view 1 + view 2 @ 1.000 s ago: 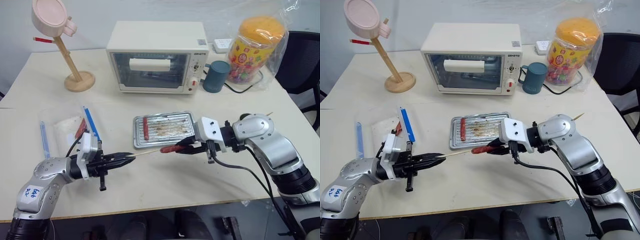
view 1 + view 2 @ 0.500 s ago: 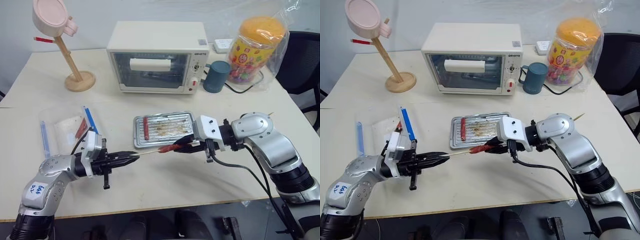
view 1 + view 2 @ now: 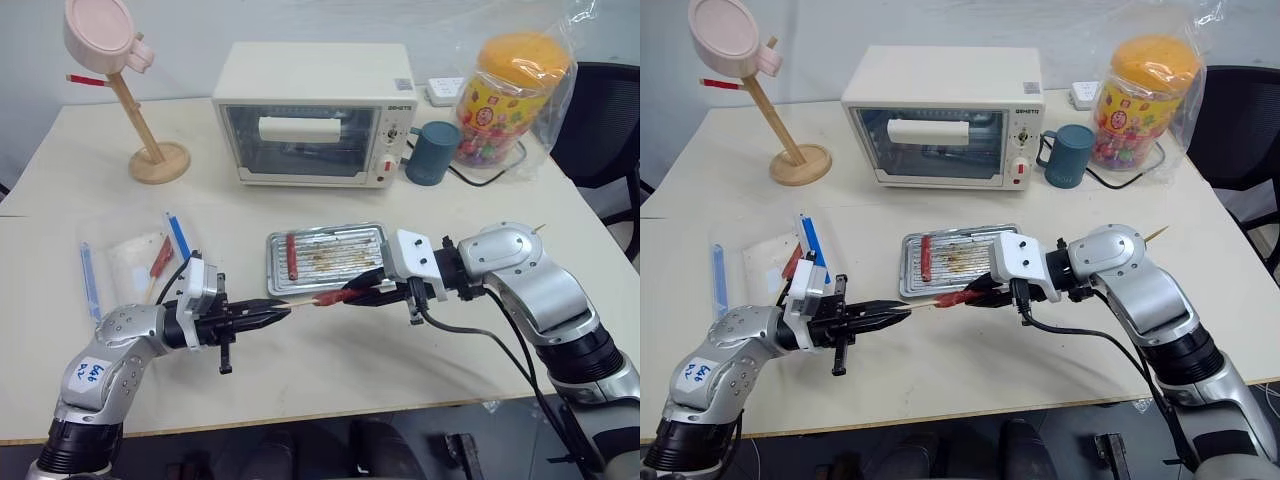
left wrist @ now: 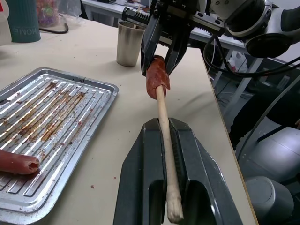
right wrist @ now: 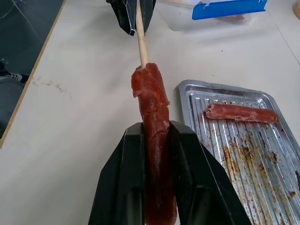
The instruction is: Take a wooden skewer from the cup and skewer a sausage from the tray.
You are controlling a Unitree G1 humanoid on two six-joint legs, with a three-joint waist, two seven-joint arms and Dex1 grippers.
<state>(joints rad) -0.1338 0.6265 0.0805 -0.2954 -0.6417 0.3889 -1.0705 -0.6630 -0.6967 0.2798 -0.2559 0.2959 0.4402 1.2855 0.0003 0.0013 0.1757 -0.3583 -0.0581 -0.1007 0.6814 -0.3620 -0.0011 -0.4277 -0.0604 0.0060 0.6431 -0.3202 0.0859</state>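
My left gripper is shut on the blunt end of the wooden skewer, holding it level and pointing right. The skewer's tip is inside a reddish-brown sausage that my right gripper is shut on, just above the table in front of the tray. Another sausage lies in the tray's left part. In the left wrist view the steel cup stands behind the right gripper. In the right wrist view the skewer enters the sausage's far end.
A cream toaster oven stands at the back, a teal mug and a bagged candy jar to its right. A wooden stand is at back left. A clear bag with blue strips lies left of the tray.
My left gripper has moved right toward the right gripper, and less bare skewer shows between them. The right gripper has stayed in place with the sausage.
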